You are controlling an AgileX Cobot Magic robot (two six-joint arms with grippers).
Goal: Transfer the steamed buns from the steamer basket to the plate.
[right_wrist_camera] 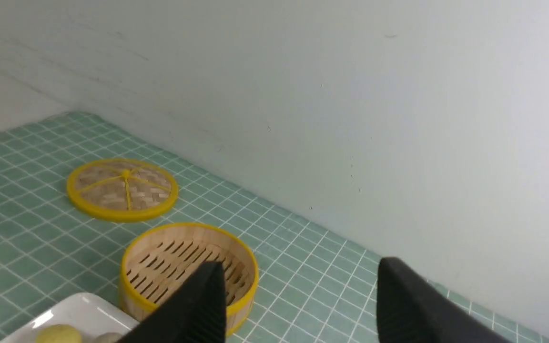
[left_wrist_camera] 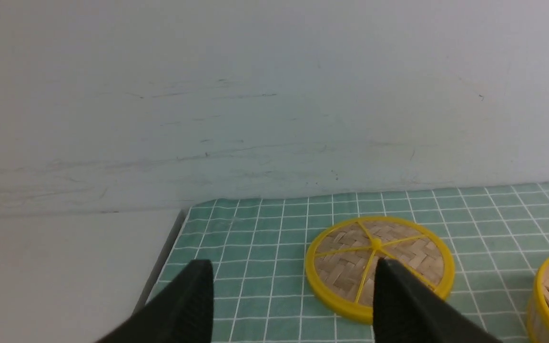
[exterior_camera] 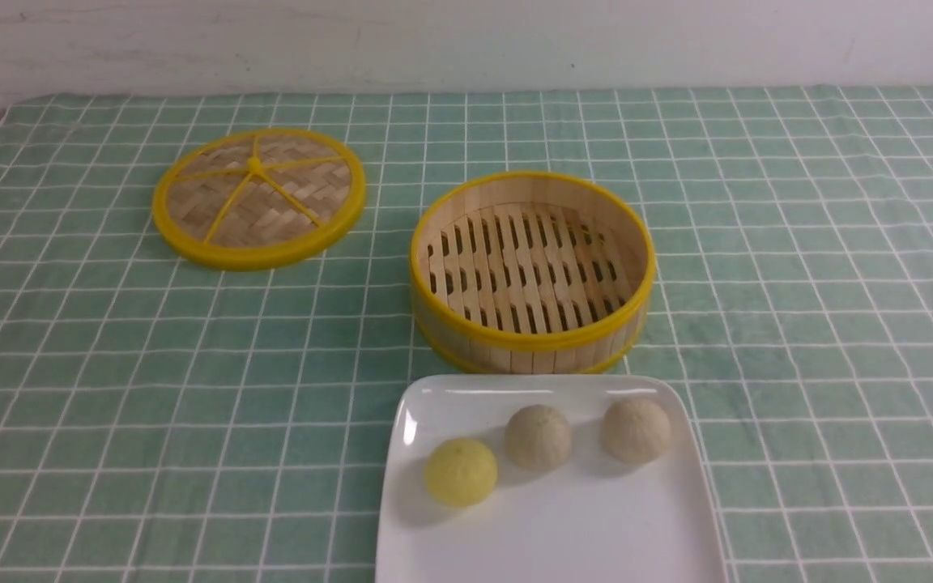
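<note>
We note a green grid-patterned cloth (exterior_camera: 110, 364) covering the worktop (exterior_camera: 839, 324), backed by a scuffed white wall (exterior_camera: 466, 40). The yellow bun (exterior_camera: 460, 472), middle beige bun (exterior_camera: 538, 437) and right beige bun (exterior_camera: 636, 430) sit on the white plate (exterior_camera: 555, 534), just before the steamer basket (exterior_camera: 515, 356); its lid (exterior_camera: 259, 197) lies flat to the left. The left claw (left_wrist_camera: 293, 309) and right claw (right_wrist_camera: 298, 309) both stand open, empty.

Table (exterior_camera: 110, 364) draped in green checked cloth (exterior_camera: 798, 283), woven yellow-rimmed lid (exterior_camera: 259, 197) laid at far left, steamer basket (exterior_camera: 531, 344) set centrally, white plate (exterior_camera: 547, 542) placed just before it.
</note>
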